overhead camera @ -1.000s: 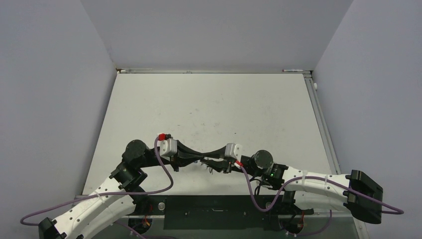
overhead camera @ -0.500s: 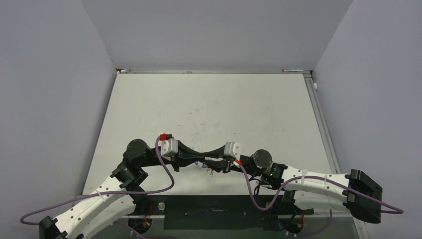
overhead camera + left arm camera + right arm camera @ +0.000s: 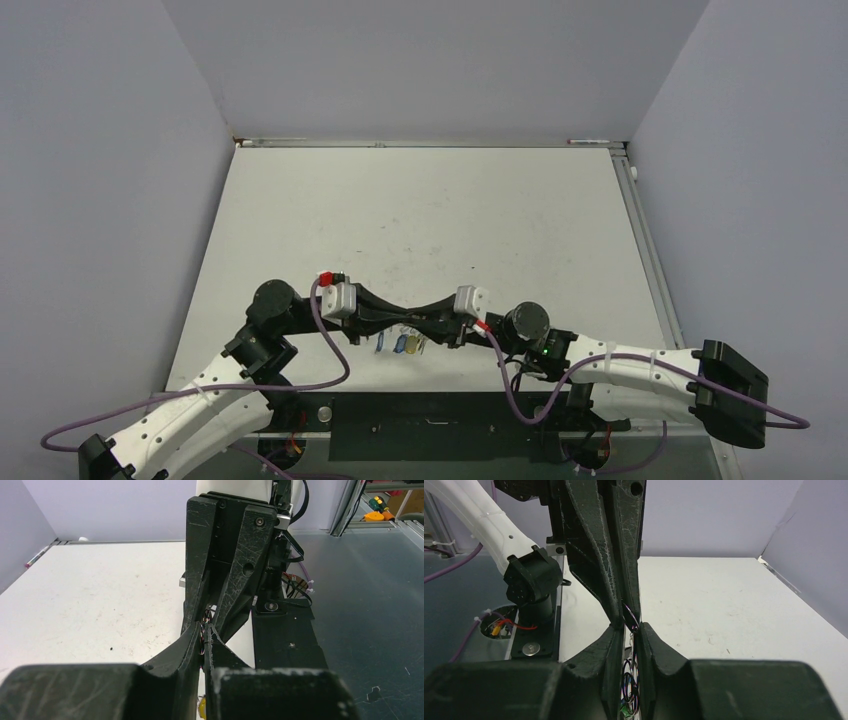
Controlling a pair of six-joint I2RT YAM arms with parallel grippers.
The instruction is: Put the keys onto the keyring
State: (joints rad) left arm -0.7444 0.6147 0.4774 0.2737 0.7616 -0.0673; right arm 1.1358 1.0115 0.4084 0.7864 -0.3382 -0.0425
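Observation:
My two grippers meet tip to tip above the table's near edge. The left gripper is shut on the thin wire of the keyring. The right gripper faces it, its jaws nearly together on the same keyring, with small wire loops between its fingers. Keys hang just below the meeting point: a blue one, a yellowish one and a pale one. A yellow bit and a green bit show beneath the fingers. Most of the keyring is hidden.
The white table stretches away behind the grippers. The dark mounting plate with both arm bases lies along the near edge. Grey walls close in the left, back and right sides.
The keys now hang in view below the joined fingertips, showing blue and yellow; before they were mostly hidden in much the same spot. Both grippers stay tip to tip, shifted slightly.

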